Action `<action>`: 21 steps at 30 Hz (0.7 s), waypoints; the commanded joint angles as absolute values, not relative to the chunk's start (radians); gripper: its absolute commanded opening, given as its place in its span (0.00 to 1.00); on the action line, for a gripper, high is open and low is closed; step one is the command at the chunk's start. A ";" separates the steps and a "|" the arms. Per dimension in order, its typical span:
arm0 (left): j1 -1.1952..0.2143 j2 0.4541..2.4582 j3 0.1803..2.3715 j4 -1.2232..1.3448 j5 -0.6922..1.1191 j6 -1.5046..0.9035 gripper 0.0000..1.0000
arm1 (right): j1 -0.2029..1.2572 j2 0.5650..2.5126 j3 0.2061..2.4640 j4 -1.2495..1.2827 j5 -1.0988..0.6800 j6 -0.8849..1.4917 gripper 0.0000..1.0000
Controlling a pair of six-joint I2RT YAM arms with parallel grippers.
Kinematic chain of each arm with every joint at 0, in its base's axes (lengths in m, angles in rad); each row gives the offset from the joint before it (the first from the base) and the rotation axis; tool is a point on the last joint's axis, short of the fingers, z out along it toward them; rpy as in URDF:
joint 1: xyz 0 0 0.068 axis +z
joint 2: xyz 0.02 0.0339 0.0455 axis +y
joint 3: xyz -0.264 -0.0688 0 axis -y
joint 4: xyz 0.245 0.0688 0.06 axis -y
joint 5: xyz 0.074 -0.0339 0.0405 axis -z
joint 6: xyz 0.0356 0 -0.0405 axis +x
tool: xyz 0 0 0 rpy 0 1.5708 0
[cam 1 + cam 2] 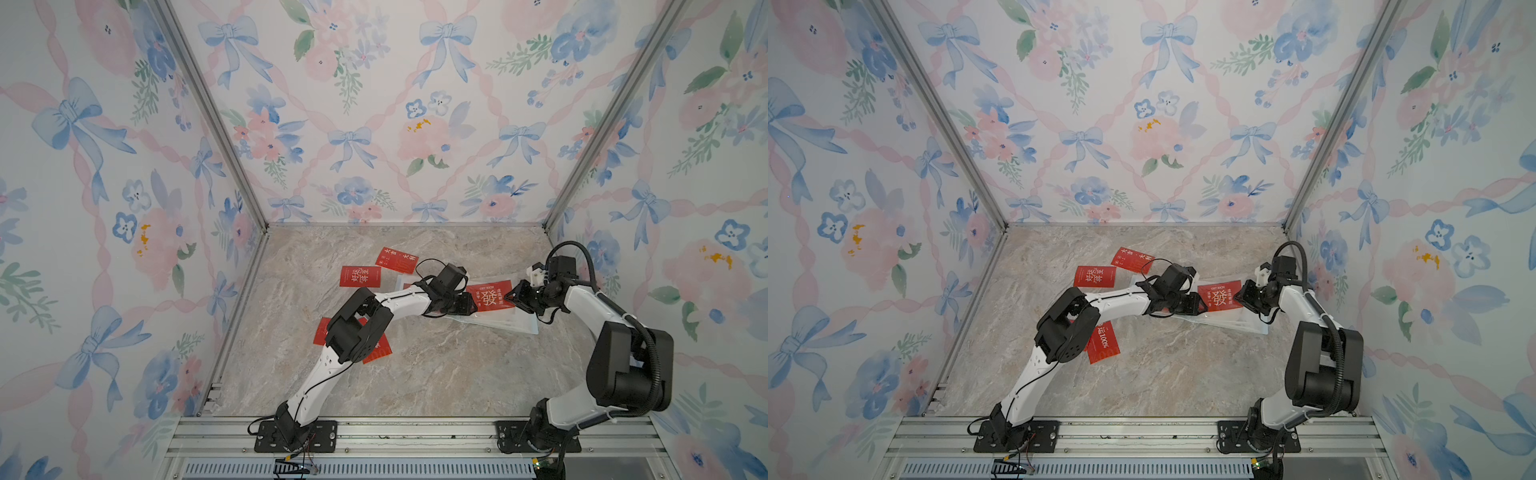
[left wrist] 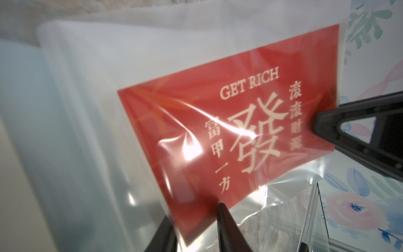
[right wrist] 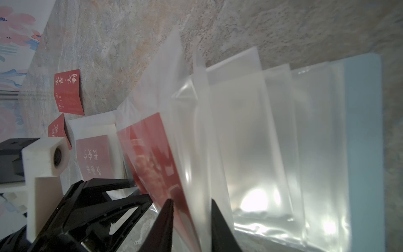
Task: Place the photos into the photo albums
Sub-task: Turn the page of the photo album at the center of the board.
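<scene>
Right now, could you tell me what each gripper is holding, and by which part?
Both hold the sleeve page carrying the red card: the right gripper at one short edge, the left gripper at the opposite corner.

Left arm [image 1: 399,301] and right arm [image 1: 586,301]: white links, black joints. A thin black cable [image 1: 322,379] follows the left, a corrugated hose [image 1: 658,374] the right.

Marbled tabletop [image 1: 415,374] with scattered red photos [image 1: 360,276] and open album [image 1: 515,323]
</scene>
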State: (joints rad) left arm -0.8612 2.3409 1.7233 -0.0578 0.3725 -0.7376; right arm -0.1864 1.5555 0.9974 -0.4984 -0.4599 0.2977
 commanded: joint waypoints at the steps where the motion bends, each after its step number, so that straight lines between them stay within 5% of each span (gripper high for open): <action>1: -0.870 2.351 1.730 -0.092 0.380 -0.746 0.32 | -0.163 1.503 1.047 -0.553 -0.461 0.285 0.28; 14: -0.874 2.339 1.726 -0.091 0.379 -0.744 0.32 | -0.140 1.459 1.083 -0.593 -0.447 0.296 0.29; 21: -0.874 2.319 1.710 -0.092 0.378 -0.742 0.32 | -0.134 1.486 1.058 -0.514 -0.577 0.333 0.29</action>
